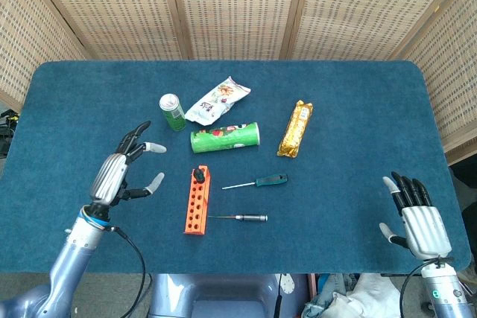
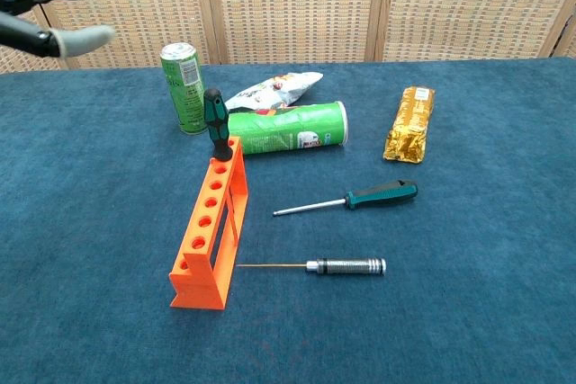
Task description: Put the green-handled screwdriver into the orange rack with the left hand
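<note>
While the left hand (image 1: 119, 173) hangs over the blue-carpeted table (image 1: 89, 109) with its fingers spread and nothing in them, the green-handled screwdriver (image 2: 216, 125) stands upright in the far end hole of the orange plastic rack (image 2: 210, 227), well apart from that hand. Beyond the rack a green drink can (image 1: 173, 112) stands, with a white crumpled snack bag (image 1: 217, 100) just beside it and a green cylindrical crisp tube (image 1: 225, 138) lying on its side near the rack's far end. To the rack's right lie a dark teal-handled screwdriver (image 1: 257, 181) and a thin metal-handled precision screwdriver (image 1: 238, 217), both pointing at the rack. Further right a gold foil packet (image 1: 295, 129) lies flat. At the table's near right corner the right hand (image 1: 414, 215) is held with fingers apart and empty. The chest view catches only the left hand's fingertips (image 2: 85, 40) at its upper left corner and misses the right hand; the head view shows both.
</note>
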You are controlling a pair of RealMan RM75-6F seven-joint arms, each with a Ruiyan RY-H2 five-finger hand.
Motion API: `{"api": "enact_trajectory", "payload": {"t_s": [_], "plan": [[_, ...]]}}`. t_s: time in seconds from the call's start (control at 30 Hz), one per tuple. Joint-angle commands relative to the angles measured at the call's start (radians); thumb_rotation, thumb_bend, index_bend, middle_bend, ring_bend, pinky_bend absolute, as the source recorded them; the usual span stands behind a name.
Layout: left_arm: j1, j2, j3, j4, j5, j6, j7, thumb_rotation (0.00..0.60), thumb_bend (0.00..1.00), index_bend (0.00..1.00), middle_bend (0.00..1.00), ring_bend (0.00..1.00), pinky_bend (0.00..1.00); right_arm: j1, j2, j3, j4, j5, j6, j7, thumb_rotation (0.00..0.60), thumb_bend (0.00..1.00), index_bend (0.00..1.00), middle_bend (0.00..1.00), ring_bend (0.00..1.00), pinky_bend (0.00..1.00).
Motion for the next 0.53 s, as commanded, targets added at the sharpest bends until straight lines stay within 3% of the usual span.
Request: {"api": "enact_trajectory", "payload": {"t_s": [0.03,0.23,0.53], "plan": [[0.103,0.032,0.099,0.076,0.078,0.133,0.156,0.600,0.36,0.31,0.00,0.00,0.00,0.000,-0.003,-0.002,-0.003,-0.005,0.001,-0.011,0.600,0.24,0.00,0.00,0.00,0.00],[0.228,-0.013,0.190,0.232,0.133,0.300,0.388,0.600,0.36,0.31,0.00,0.00,0.00,0.004,-0.014,-0.006,-0.009,-0.012,-0.005,-0.050,0.600,0.24,0.00,0.00,0.00,0.00],[0.297,-0.025,0.234,0.283,0.133,0.331,0.409,0.600,0.34,0.26,0.00,0.00,0.00,0.013,-0.029,-0.009,-0.009,-0.009,-0.025,-0.078,0.600,0.24,0.00,0.00,0.00,0.00]]}}
